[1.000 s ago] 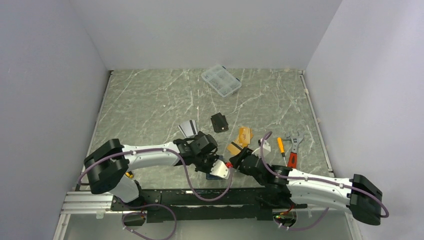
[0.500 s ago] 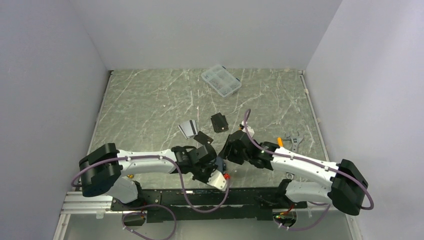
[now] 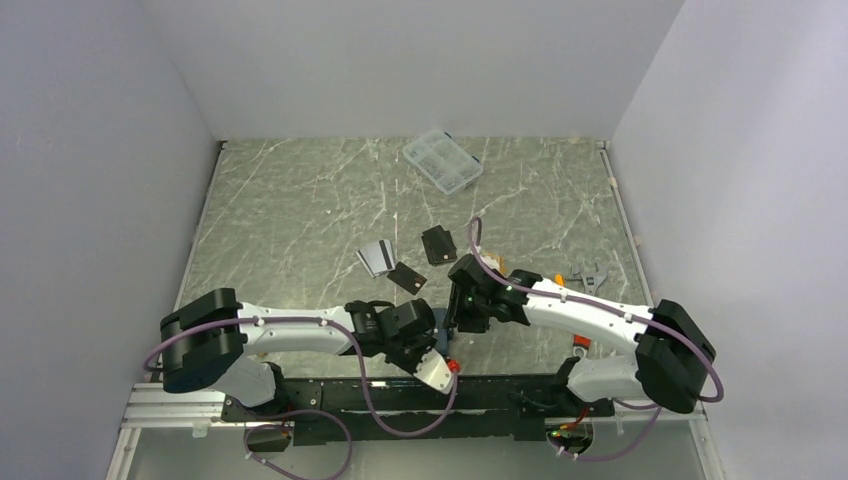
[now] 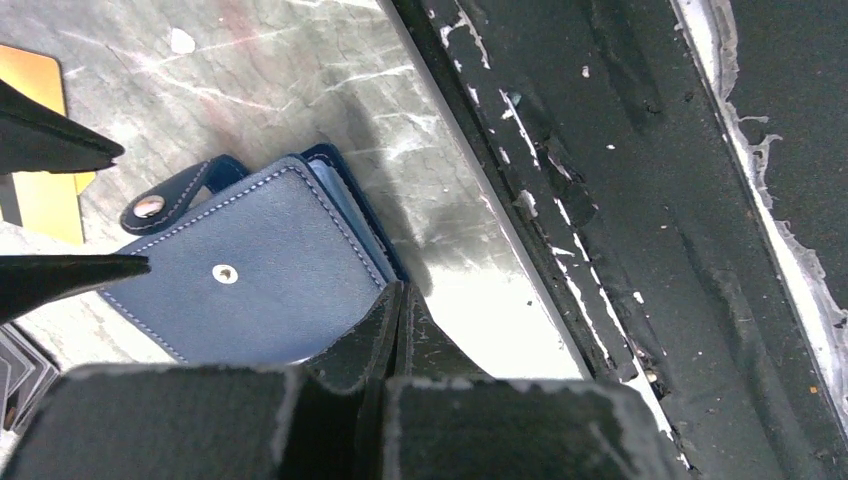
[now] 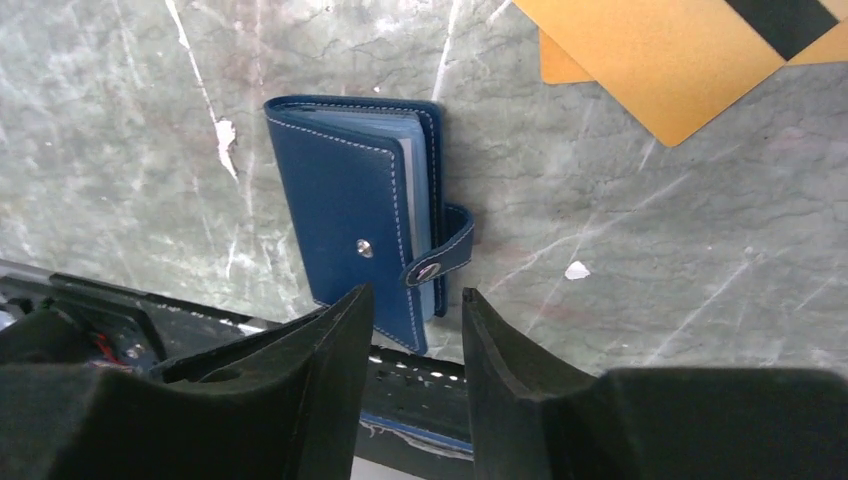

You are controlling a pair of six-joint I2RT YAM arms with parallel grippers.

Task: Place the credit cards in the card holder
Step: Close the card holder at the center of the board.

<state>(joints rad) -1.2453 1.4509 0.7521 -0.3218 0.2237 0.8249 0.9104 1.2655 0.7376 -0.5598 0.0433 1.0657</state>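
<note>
Hovering over the near edge of the grey-green marbled tabletop (image 3: pixel 300 200), both arms crowd in above the small navy-blue stitched folding card holder (image 5: pixel 345 220). It lies flat and folded just beside the black base rail (image 4: pixel 620 200), with its snap tab hanging loose off the stud. The right gripper (image 5: pixel 417 305) is closing, its fingers partly open over the tab side of the holder. The left gripper (image 4: pixel 395 300) has its fingers pressed together, tips at the holder's corner nearest the rail. Whether they nip a leaf of it I cannot tell.

Two orange-gold plastic credit cards (image 5: pixel 670 60), one showing a dark stripe, lie overlapped near the holder on its far-right side. A silver-grey striped card (image 3: pixel 375 257) and a black card (image 3: pixel 407 276) lie farther off, towards the far left. No card looks to be in the holder yet.

To my eye the holder is light and floppy, with soft covers that would slide on the smooth stone and fall shut unless one arm pins a cover down. I'd take it by the free cover edge near the tab, not the spine. The cards look stiff, thin and slippery, lying flush on the table. One would probably need a corner tipped up, or a slide to the edge, before a pinch across its short end.
</note>
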